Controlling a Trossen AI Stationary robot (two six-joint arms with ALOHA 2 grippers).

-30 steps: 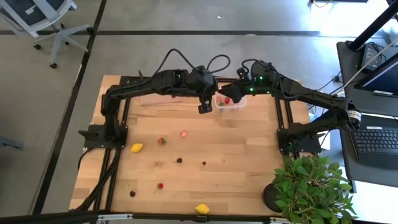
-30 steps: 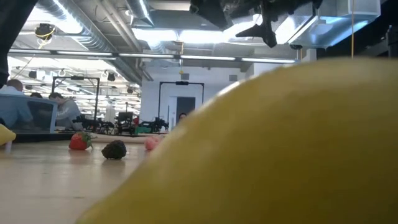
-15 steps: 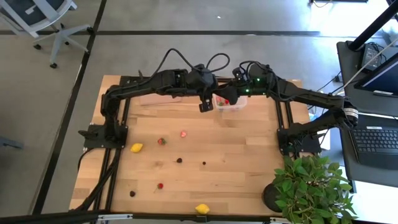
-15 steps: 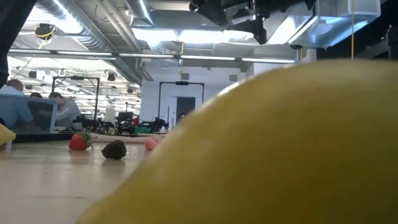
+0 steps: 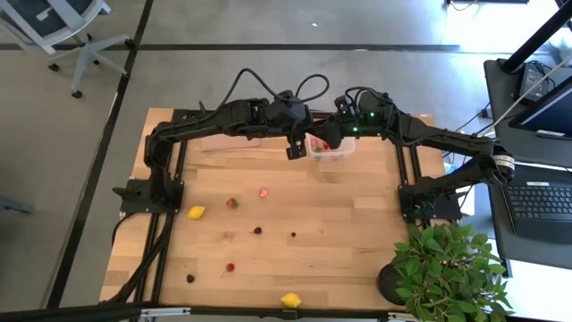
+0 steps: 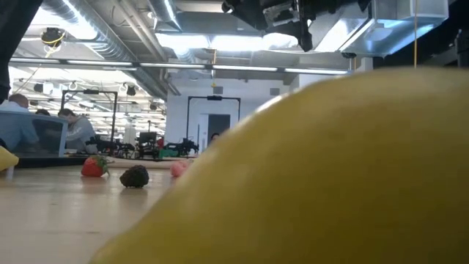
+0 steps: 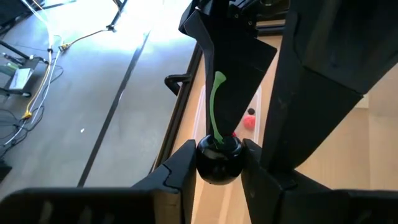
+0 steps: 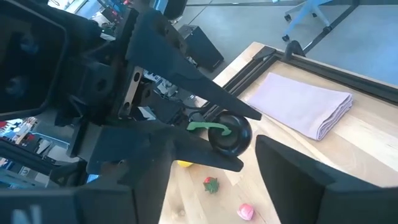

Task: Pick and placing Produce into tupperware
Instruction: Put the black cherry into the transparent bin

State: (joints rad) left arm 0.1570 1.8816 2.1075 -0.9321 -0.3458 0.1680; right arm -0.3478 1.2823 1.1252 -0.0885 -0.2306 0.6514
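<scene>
My left gripper [image 5: 293, 152] is shut on a dark cherry [image 7: 219, 160] with a green stem [image 7: 216, 102], in the air by the left rim of the clear tupperware [image 5: 334, 148]. The tub stands at the table's far middle with a red piece [image 5: 327, 144] inside. My right gripper [image 5: 322, 135] hovers over the tub, facing the left one. It is open, its fingers [image 8: 298, 177] short of the cherry [image 8: 231, 134]. Loose produce lies on the table: a lemon [image 5: 196, 212], strawberries [image 5: 232, 203], dark berries [image 5: 257, 230]. My left gripper pinches the cherry's round body [image 7: 205, 167] between its two fingers, one on each opposite side. The fingers [image 7: 180, 171] slant down from the table's left. The cherry is lifted clear, its stem pointing out beyond the fingertips.
A flat pale folded sheet [image 8: 305, 109] lies at the far left of the table. A potted plant [image 5: 447, 268] stands at the near right corner. A second lemon [image 6: 330, 176] at the near edge fills most of the low view. Bare wood lies right of the scattered fruit.
My right gripper has gone a little toward the table's left, closer to the left gripper and the cherry it holds. The left gripper has kept its place above the tub's rim.
</scene>
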